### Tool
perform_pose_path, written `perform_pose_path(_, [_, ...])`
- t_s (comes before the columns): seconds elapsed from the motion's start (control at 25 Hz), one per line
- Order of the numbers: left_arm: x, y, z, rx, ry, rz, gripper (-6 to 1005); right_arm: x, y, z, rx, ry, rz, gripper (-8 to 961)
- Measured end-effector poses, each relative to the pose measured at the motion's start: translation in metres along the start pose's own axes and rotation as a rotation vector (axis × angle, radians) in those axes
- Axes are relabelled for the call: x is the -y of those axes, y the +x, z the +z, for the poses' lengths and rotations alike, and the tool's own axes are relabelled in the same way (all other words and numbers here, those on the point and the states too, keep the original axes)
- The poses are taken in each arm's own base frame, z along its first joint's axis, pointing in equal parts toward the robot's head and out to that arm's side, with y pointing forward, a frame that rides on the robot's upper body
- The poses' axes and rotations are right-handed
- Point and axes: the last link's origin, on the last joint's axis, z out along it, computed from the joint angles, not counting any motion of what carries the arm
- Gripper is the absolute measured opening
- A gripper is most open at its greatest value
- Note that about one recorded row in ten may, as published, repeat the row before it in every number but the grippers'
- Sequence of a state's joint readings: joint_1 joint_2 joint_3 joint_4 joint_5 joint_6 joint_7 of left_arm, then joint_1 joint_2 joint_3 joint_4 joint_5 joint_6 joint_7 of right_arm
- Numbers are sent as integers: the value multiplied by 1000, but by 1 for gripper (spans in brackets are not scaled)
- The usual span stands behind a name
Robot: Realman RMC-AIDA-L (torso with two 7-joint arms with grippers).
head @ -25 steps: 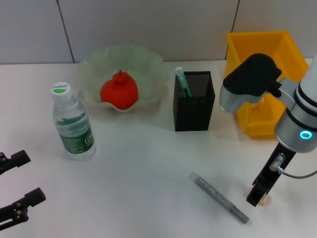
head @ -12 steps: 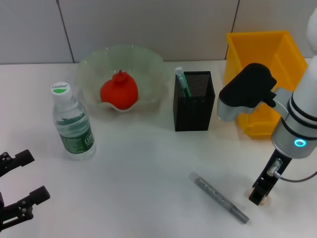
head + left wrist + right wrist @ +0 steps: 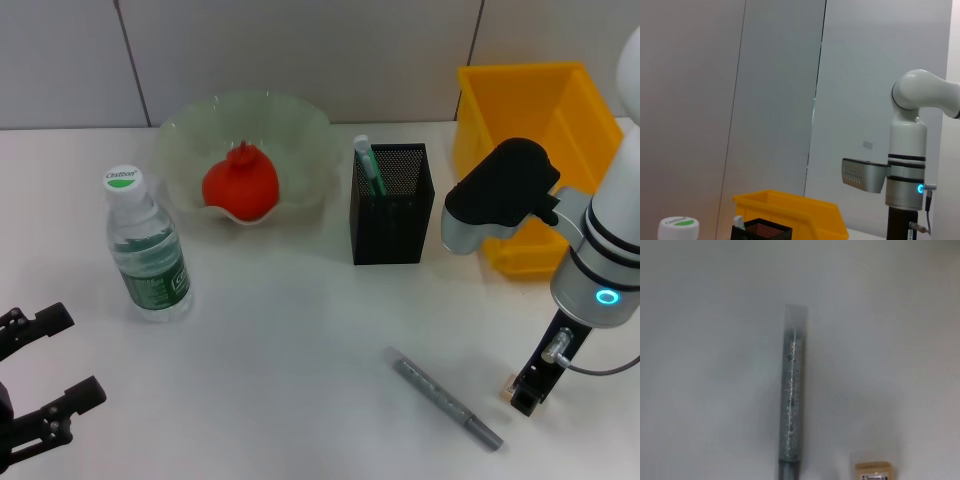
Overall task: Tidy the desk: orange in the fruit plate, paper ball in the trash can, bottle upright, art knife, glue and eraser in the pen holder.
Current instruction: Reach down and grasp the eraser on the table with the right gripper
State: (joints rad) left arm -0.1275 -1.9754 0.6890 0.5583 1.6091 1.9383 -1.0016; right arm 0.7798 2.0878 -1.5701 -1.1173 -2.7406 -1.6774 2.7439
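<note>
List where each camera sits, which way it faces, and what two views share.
Head view: above, looking down at the table; both arms show, left hand at the near corner, right hand over the eraser.
Left wrist view: low, facing across to the wall; shows the right arm, not its own hand.
Right wrist view: straight down at the glue stick and eraser; no fingers show.
Shared: glue stick and eraser, head and right wrist.

Head camera high over desk, right wrist camera near above glue [image 3: 791, 405]

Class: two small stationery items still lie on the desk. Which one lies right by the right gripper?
The small tan eraser, right beside the right gripper; the grey glue stick lies farther toward the desk's middle.
</note>
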Motion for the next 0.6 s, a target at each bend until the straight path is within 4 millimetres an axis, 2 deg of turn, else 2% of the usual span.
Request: perform_pose_path(0.6, [0,0,0,-1,0,1,849,3,-2,5,24,2,4,398])
